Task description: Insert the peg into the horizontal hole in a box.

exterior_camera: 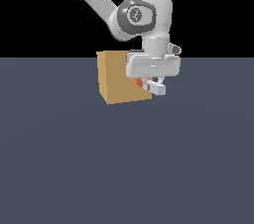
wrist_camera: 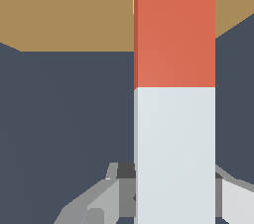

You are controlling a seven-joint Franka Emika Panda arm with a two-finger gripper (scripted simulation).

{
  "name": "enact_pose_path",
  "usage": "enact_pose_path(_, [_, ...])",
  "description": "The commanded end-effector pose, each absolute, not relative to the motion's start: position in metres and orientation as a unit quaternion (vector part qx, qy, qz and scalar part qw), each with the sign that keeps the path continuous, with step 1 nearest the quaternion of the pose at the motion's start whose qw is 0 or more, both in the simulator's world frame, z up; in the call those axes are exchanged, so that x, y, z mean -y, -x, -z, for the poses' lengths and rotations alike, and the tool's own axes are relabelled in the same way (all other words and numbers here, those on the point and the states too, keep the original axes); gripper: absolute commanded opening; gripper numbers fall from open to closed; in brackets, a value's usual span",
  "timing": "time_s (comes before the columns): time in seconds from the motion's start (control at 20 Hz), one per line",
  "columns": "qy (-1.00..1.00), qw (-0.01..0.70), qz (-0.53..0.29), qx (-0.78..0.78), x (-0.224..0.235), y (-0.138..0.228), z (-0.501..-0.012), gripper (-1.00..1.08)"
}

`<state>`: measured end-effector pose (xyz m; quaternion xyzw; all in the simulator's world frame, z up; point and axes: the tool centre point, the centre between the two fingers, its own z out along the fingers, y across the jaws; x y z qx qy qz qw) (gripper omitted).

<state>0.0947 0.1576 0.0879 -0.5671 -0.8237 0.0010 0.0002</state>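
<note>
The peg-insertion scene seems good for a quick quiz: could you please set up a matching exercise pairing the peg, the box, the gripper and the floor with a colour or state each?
Things:
1. peg
2. box
3. gripper
4. floor

Descriptions:
A. dark slate-blue, flat
B. tan cube resting on the ground
C. orange-red at one end, pale grey at the other
D. white, closed on a bar beside the cube

Pairs: 1-C, 2-B, 3-D, 4-A
</note>
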Motion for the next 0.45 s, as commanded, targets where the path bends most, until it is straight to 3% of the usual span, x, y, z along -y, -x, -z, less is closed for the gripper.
enact_pose_path(0.0, [0.567,-0.001,0.0,0.824,-0.178,-0.087,-0.089,-1.0])
enact_pose_path(0.4, [0.567,-0.001,0.0,0.824,-0.207,-0.078,-0.09,-1.0])
